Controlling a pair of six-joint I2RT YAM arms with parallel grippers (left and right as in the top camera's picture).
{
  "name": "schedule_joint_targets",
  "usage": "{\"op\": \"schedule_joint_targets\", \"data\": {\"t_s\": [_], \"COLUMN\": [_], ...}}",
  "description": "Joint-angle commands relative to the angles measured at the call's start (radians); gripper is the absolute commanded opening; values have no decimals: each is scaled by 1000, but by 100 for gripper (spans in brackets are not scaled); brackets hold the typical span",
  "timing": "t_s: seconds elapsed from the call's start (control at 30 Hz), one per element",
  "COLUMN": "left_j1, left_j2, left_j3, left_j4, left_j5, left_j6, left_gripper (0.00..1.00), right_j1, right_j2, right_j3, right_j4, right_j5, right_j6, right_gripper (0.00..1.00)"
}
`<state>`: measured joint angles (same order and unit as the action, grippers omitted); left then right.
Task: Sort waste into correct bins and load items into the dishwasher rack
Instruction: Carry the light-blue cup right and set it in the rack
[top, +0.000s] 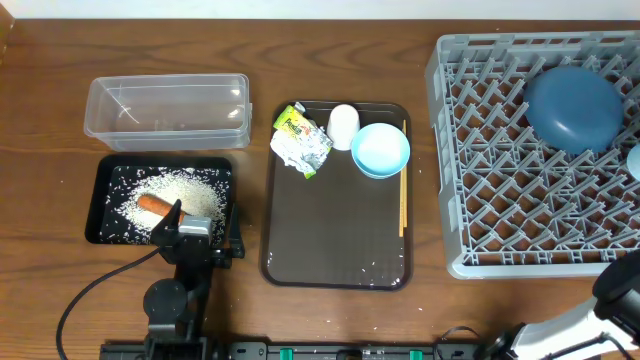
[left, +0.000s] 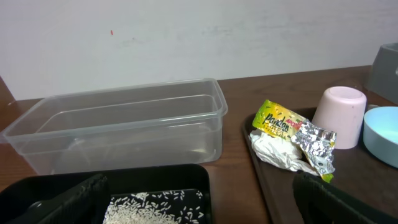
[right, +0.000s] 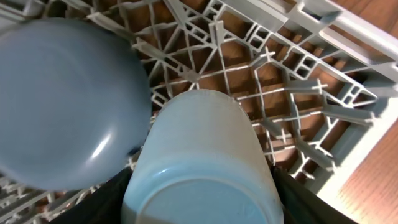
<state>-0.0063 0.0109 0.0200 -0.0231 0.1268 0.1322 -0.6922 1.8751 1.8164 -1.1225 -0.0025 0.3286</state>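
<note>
Grey rack (top: 500, 200) already holds the dark-blue dish (top: 573, 108), upside down on the pegs. In the right wrist view a pale cup (right: 199, 143) sits base-up just beside that dish over the rack grid. The right hand (right: 199, 208) has a finger against each side of the cup, but I cannot tell whether it is clamping or has let go.

Black tray (top: 105, 235) holds the rice (top: 185, 190) and the carrot (top: 155, 203), so that waste looks sorted. The left hand (top: 200, 225) is spread wide and empty, hovering over the near edge of the black tray.

The clear box (top: 165, 105) looks empty. The wrapper (top: 300, 140) lies on the brown serving tray (top: 335, 240), likely meant for that box.

Also left on the serving tray:
- the white cup (top: 343, 126), upside down
- the light-blue bowl (top: 380, 150), touching the white cup
- the chopsticks (top: 404, 185) along the right rim
- a few stray grains (top: 372, 270) near the front edge

Roughly half done by my judgement. The wrapper, three items and the crumbs remain on the bench side.
</note>
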Motion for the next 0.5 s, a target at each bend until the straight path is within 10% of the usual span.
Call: {"op": "schedule_joint_targets", "data": {"t_s": [0.0,0.47], "left_j1": [5,5], "left_j2": [-7,-7], "left_j3": [-16,-16], "left_j4": [-35,-35], "left_j5": [11,11], "left_j6": [9,9], "left_gripper": [96,96], "right_j1": [-10,-29], "right_j2": [18,25], "right_j3": [0,0], "right_j4": [14,38], "right_j5": [25,95], "right_j6": [-12,-11], "right_gripper": [59,75]}}
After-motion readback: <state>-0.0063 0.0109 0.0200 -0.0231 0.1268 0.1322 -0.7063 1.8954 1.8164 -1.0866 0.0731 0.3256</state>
